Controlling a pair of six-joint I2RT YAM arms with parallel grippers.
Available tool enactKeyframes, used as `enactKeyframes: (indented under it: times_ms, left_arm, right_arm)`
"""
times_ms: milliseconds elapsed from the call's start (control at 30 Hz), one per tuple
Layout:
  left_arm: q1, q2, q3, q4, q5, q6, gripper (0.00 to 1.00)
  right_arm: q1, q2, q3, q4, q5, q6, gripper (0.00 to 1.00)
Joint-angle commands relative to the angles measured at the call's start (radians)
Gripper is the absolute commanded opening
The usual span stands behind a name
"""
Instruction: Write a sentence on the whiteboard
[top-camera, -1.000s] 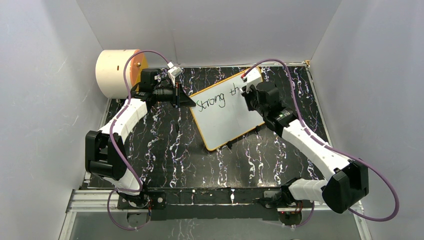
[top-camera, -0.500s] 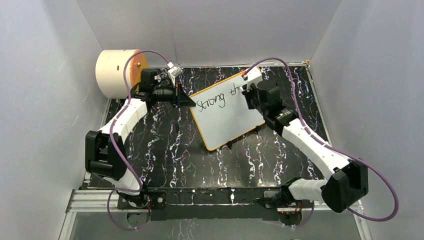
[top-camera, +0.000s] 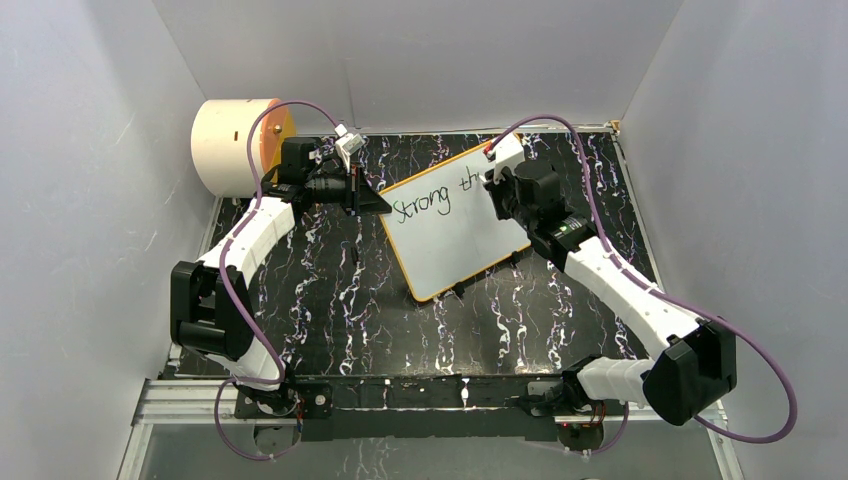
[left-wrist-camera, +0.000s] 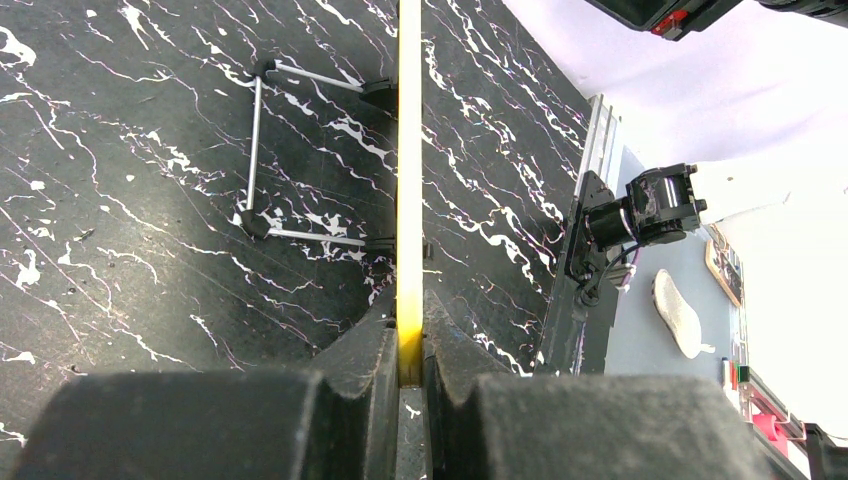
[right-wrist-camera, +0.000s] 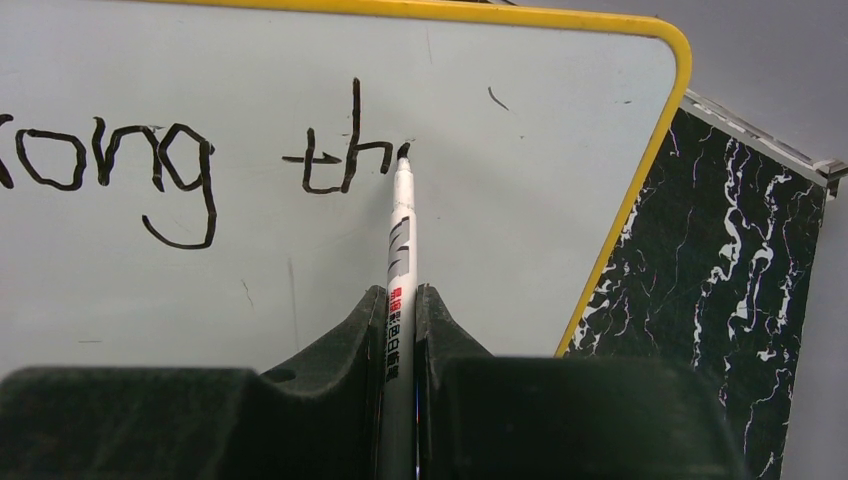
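item 1, whiteboard (top-camera: 450, 235): it is lying on the black marbled tabletop (top-camera: 330, 300), sitting toward 12 to 1 o'clock from the table's centre in the top view. its long edges are running toward 2 o'clock. the orange-yellow frame is showing all round, and small black feet are showing along the edge facing 5 o'clock. whether the board is lying flat or propped cannot be told.

item 2, writing (top-camera: 435, 200): black handwriting is reading "strong th" along the board's far long edge.

item 3, left gripper (left-wrist-camera: 408, 335): its fingers are pressing together on the board's yellow frame, which is running straight between them in the left wrist view. in the top view this grip is sitting at the board's 9 o'clock corner.

item 4, right gripper (right-wrist-camera: 400, 305): its fingers are clamping a thin white marker (right-wrist-camera: 402, 235) that is pointing toward 12 o'clock in the right wrist view. the black tip (right-wrist-camera: 403, 151) is touching the board surface just at the end of the "h", at its 3 o'clock side. the board's rounded corner is lying at 2 o'clock from the tip.

item 5, cream cylinder (top-camera: 228, 145): with its orange face, it is standing at 10 o'clock of the table, against the left wall, well apart from the board.
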Motion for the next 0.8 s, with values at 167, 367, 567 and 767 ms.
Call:
enactKeyframes:
  times_ms: [167, 367, 567, 767]
  left_arm:
    - [-0.003, -0.007, -0.009, -0.026, 0.024, 0.021, 0.00]
    - [-0.004, -0.007, -0.008, -0.026, 0.026, 0.021, 0.00]
    - [-0.004, -0.005, -0.008, -0.027, 0.026, 0.020, 0.00]
    - [-0.004, -0.007, -0.009, -0.026, 0.027, 0.021, 0.00]
  right_arm:
    - [-0.004, -0.045, -0.006, -0.029, 0.002, 0.017, 0.00]
    - [-0.005, -0.052, -0.020, -0.037, -0.001, 0.023, 0.00]
    - [-0.004, -0.051, -0.022, -0.024, -0.005, 0.026, 0.00]
    - [-0.004, -0.037, -0.013, 0.011, -0.007, 0.026, 0.00]
